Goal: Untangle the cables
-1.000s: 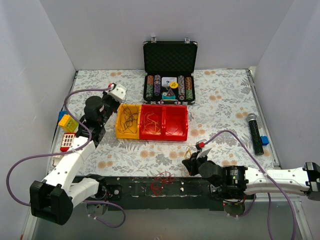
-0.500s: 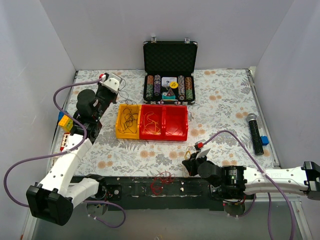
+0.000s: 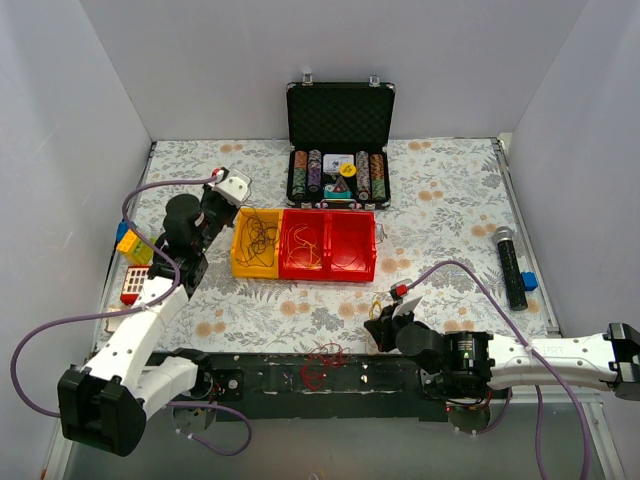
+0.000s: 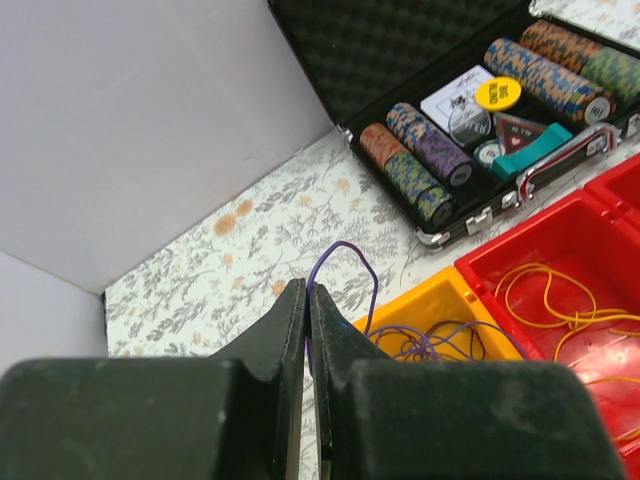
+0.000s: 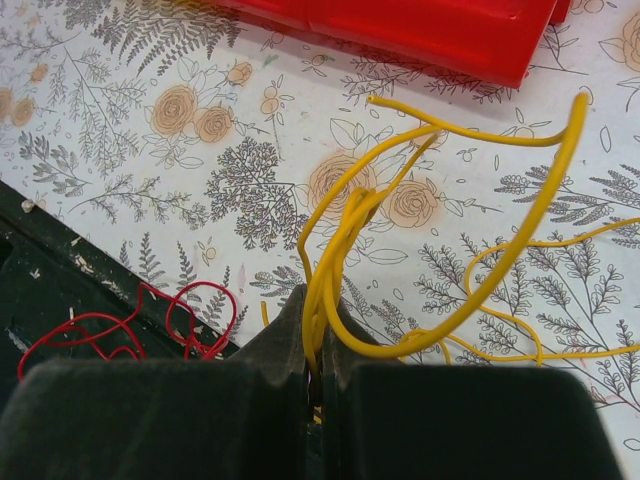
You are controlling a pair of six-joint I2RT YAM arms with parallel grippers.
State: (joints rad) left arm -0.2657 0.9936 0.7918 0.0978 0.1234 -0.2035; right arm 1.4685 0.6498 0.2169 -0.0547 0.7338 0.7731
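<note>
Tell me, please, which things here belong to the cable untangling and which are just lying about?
Job: thin purple wire loop in the left claw; thin yellow wire bunch in the right claw; thin red wire loops on the black base rail; yellow and red plastic bins holding more wires.
Lying about: black case of poker chips; black microphone; coloured toy blocks.

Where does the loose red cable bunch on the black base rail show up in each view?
Top external: red cable bunch at bottom centre, on the black base rail between the arm bases.
Left wrist: not in it.
Right wrist: lower left, on that rail.
Shared landmark: the red bins.
</note>
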